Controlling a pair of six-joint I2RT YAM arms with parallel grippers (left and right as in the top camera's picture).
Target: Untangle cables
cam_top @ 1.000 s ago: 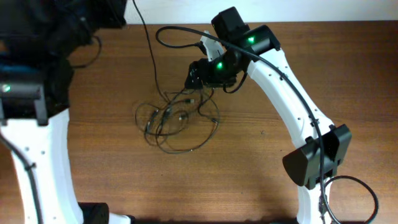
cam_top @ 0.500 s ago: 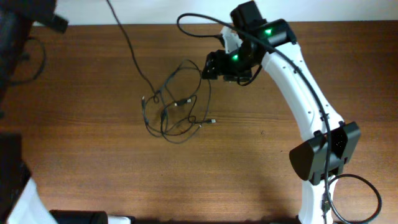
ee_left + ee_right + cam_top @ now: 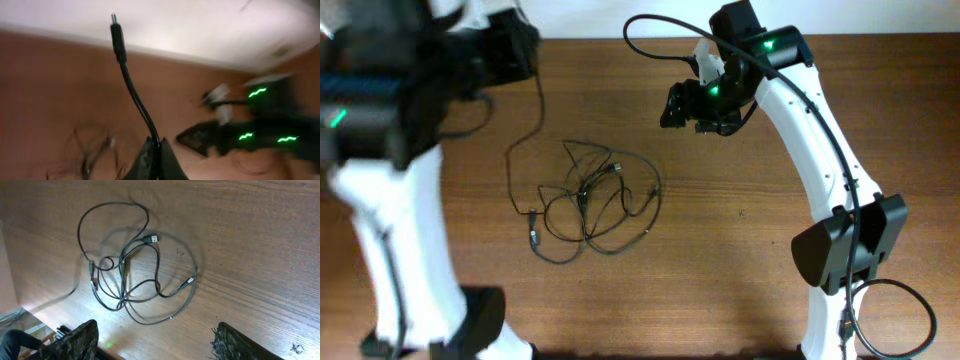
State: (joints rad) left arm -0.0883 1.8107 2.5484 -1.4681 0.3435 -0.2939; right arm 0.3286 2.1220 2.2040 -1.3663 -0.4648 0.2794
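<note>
Lying looped together on the wooden table (image 3: 740,260), the cables (image 3: 592,200) sit well apart from the right gripper (image 3: 670,108), whose fingers (image 3: 80,341) stand wide apart and hold nothing, cut off by the wrist view's lower edge; the left gripper (image 3: 156,150) is pinched tight on one cord (image 3: 135,95), its plug (image 3: 116,35) sticking up; motion blur smears the left arm (image 3: 390,200) overhead, hiding that grip there.

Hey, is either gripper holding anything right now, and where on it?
The left gripper pinches one cable near its plug end, which sticks up free. The right gripper is open, holding nothing.
</note>
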